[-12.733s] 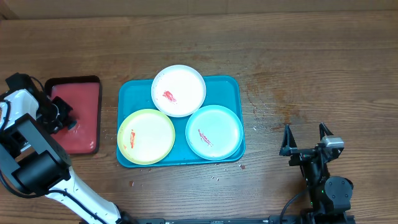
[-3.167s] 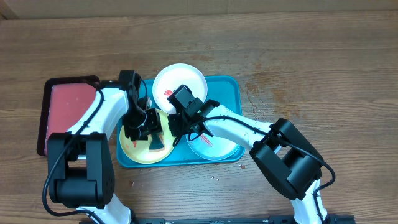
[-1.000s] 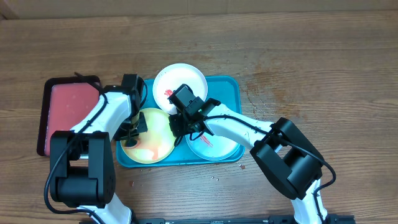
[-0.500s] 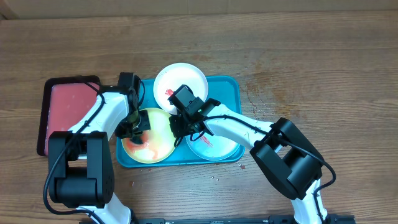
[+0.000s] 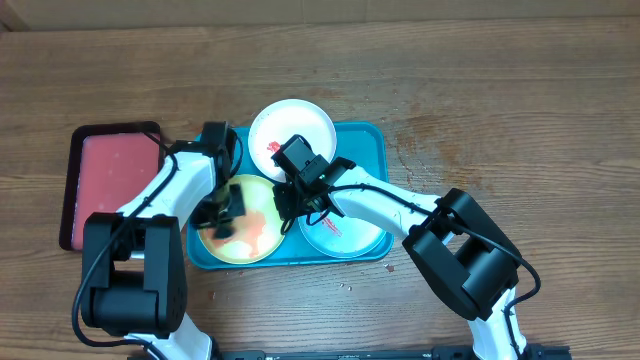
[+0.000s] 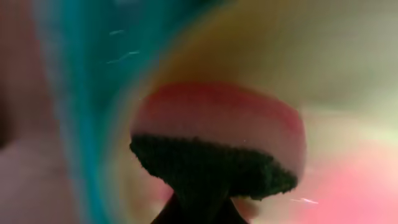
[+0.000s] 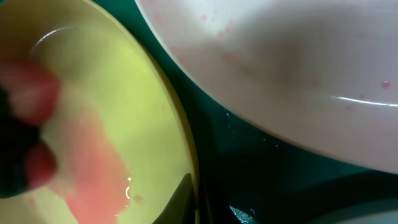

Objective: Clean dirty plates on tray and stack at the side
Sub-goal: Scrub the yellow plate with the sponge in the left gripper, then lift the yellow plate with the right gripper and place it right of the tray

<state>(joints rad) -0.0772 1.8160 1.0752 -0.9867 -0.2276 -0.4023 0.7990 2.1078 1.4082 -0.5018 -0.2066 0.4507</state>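
Sponge (image 6: 217, 124), pink with a dark face, sits clamped in the left gripper (image 5: 224, 212) on the yellow-green plate (image 5: 262, 240), which we see smeared pink at 8 o'clock on the tray (image 5: 368, 138). The right gripper (image 5: 290, 200) pinches that plate's 3 o'clock rim. The white plate (image 5: 300, 120) lies at 12 o'clock and the mint plate (image 5: 345, 232) at 4 o'clock, both red-marked.

Even soft overhead light, sharp top view, wrist views close-ups, left heavily blurred, right mostly sharp, faint glare specks
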